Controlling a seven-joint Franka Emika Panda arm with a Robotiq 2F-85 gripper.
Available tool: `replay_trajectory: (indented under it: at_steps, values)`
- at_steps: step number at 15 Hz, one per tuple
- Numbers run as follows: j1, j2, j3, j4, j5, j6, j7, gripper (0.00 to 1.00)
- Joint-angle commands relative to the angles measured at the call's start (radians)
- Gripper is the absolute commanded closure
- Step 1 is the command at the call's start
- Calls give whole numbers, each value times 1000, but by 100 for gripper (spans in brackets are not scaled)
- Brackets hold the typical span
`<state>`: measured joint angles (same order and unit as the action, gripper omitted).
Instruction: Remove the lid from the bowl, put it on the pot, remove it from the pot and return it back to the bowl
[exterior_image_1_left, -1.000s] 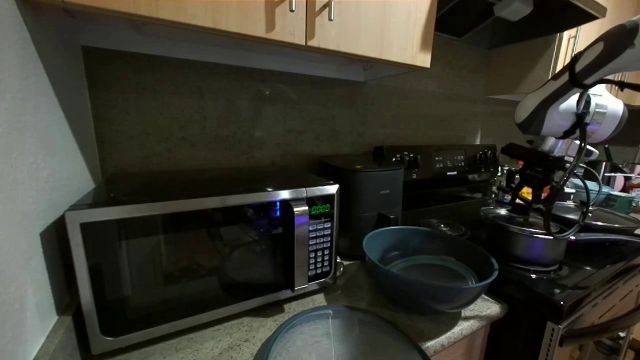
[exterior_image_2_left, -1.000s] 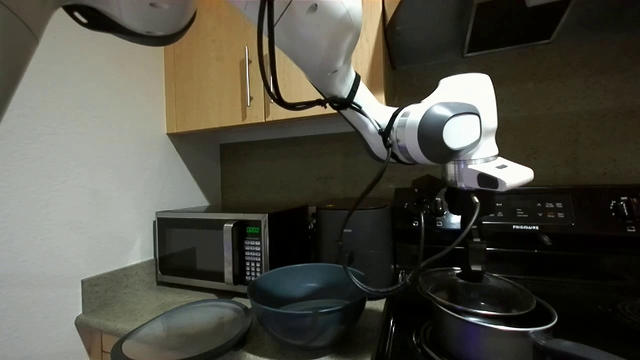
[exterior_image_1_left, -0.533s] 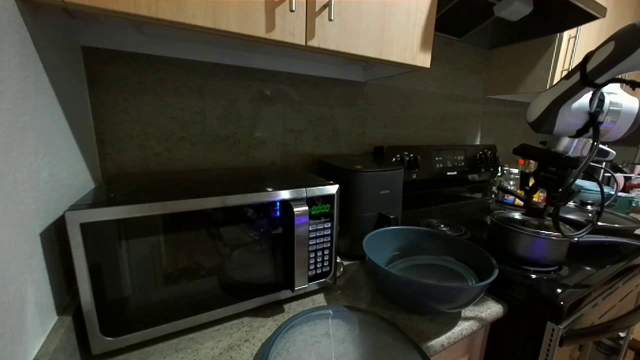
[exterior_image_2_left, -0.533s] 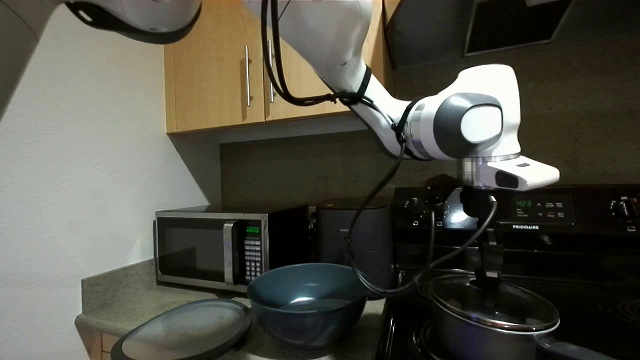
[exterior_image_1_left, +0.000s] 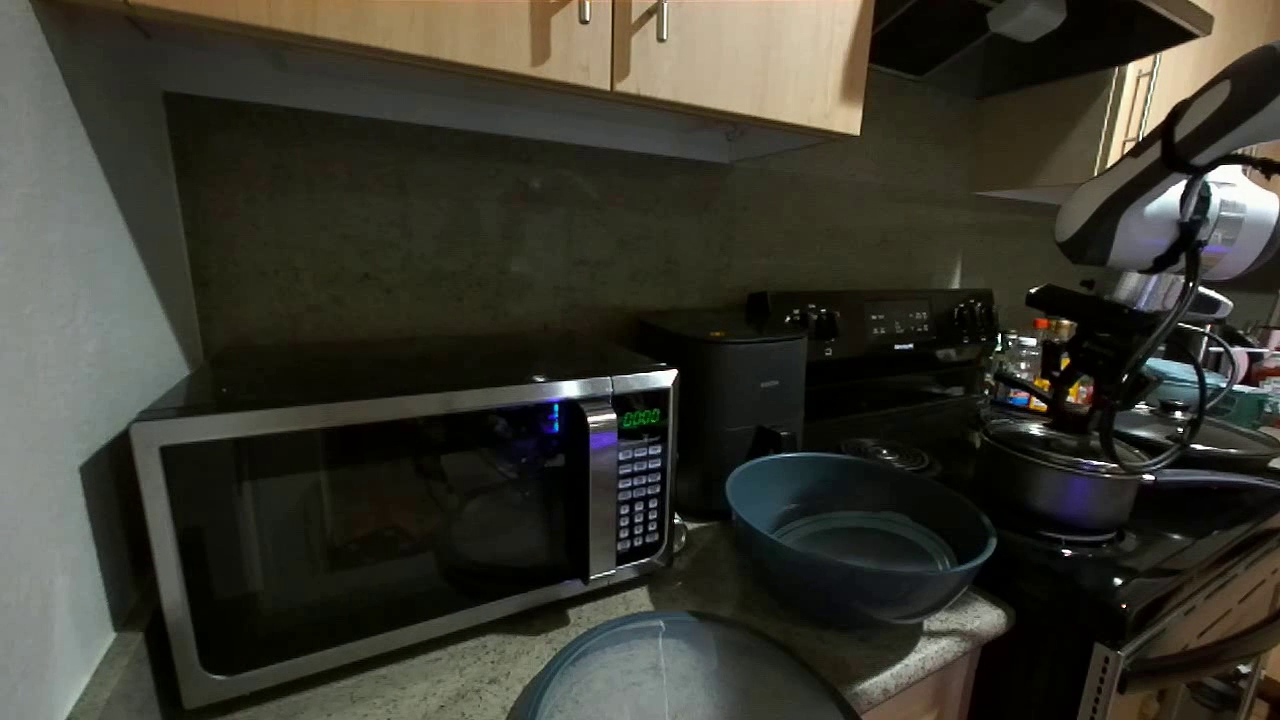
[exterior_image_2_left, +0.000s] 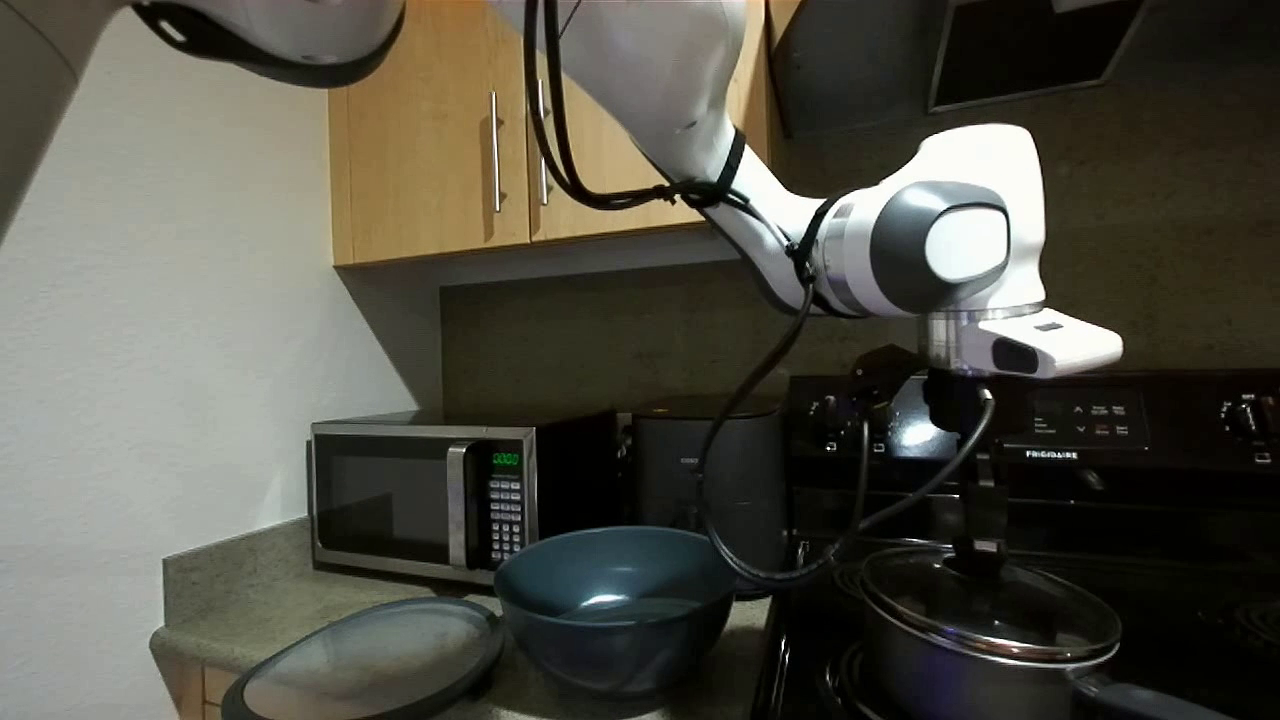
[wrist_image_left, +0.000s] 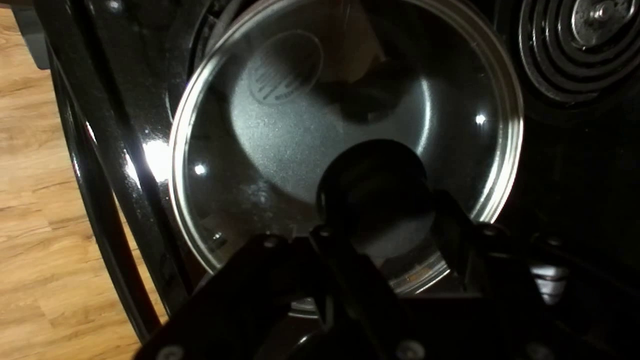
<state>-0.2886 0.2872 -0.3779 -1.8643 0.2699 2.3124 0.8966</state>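
Near the left back corner of the worktop (exterior_image_2_left: 290, 610), a microwave (exterior_image_2_left: 425, 495) stands out of harm's way, while by the front edge lies a pale grey dome (exterior_image_2_left: 370, 660) that a low sweep of the arm (exterior_image_2_left: 650, 90) could knock off. Toward the right edge, a blue-grey bowl (exterior_image_2_left: 610, 650) sits uncovered; the glass lid (exterior_image_2_left: 1005, 608) looks narrower than its mouth and may drop inside when returned. A slack cable (exterior_image_2_left: 772, 578) loops low and could snag the bowl's rim on that trip. Beyond the right edge, on the stove (exterior_image_2_left: 1170, 560), the lid covers a metal pot (exterior_image_2_left: 950, 680), its knob (wrist_image_left: 372, 177) gripped by the claw (exterior_image_2_left: 978, 550), as far as dark on dark allows. Whether the rim sits flush is hard to tell: if not, letting go early could send it sliding, and an off-centre lift could tip it or drag the pot sideways.
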Motion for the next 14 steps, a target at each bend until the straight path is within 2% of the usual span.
replay_trajectory:
  at_steps: [1, 3, 4, 6, 9, 12, 14]
  values:
    - [-26, 12, 29, 26, 32, -7, -39, 78]
    - [-28, 13, 44, 20, 44, 10, -84, 78]
    - [-30, 17, 50, 23, 46, 8, -97, 28]
    - [-35, 19, 58, 30, 59, -1, -111, 21]
    - [-37, 18, 62, 42, 72, -6, -119, 3]
    - [-38, 18, 62, 52, 78, -14, -117, 0]
    - [-28, 18, 52, 51, 43, -6, -102, 0]
